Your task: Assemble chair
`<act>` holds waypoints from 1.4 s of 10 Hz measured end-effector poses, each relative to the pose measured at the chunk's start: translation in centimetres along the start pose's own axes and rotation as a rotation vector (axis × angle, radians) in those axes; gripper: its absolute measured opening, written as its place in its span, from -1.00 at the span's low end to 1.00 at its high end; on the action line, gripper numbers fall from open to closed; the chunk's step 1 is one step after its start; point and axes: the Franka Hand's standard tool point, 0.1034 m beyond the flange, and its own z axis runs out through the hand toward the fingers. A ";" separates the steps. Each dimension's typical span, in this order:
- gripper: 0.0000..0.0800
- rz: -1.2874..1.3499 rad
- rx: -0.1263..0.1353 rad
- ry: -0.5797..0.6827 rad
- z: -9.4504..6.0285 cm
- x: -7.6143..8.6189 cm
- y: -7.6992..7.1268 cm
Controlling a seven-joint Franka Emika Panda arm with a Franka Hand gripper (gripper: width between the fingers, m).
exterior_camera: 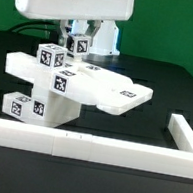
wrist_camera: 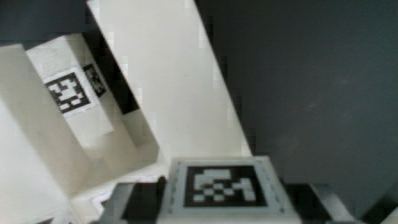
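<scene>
The chair parts [exterior_camera: 56, 83] stand mid-table as a cluster of matte white pieces with black-and-white tags. A raised slab [exterior_camera: 26, 65] rests on blocky pieces [exterior_camera: 38, 103]. A flat rounded slab [exterior_camera: 120, 93] reaches toward the exterior view's right. My gripper [exterior_camera: 74, 44] hangs over the back of the cluster. In the wrist view my gripper [wrist_camera: 217, 200] is shut on a white tagged block [wrist_camera: 217, 183], with dark fingers [wrist_camera: 135, 202] on either side. Beyond it stand a long white slab [wrist_camera: 178, 80] and a tagged white piece [wrist_camera: 71, 92].
A long low white border rail [exterior_camera: 77, 144] runs along the table's front and turns back at the exterior view's right [exterior_camera: 185, 134]. The table is black. A green wall stands behind. The arm's white housing [exterior_camera: 77, 0] fills the top.
</scene>
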 end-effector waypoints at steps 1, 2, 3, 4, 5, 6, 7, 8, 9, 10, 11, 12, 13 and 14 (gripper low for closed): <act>-0.30 0.000 0.000 0.000 0.1 0.1 -0.1; -0.30 -0.002 0.002 -0.003 0.3 0.0 -0.1; -0.30 -0.002 0.003 -0.006 0.5 0.0 -0.2; -0.30 -0.003 0.003 -0.007 0.6 0.0 -0.3; -0.30 -0.003 0.004 -0.010 0.7 0.0 -0.3; -0.30 -0.003 0.004 -0.010 0.7 -0.1 -0.3; -0.30 -0.004 0.004 -0.010 0.7 -0.1 -0.3; -0.30 -0.004 0.004 -0.010 0.8 -0.1 -0.3; -0.30 -0.004 0.003 -0.010 0.8 -0.1 -0.3; -0.30 -0.004 0.003 -0.010 0.8 -0.1 -0.3; -0.30 -0.004 0.004 -0.010 0.8 -0.1 -0.3; -0.30 -0.004 0.004 -0.010 0.8 -0.1 -0.3; -0.30 -0.004 0.004 -0.010 0.8 -0.1 -0.3; -0.30 -0.004 0.004 -0.010 0.8 -0.1 -0.3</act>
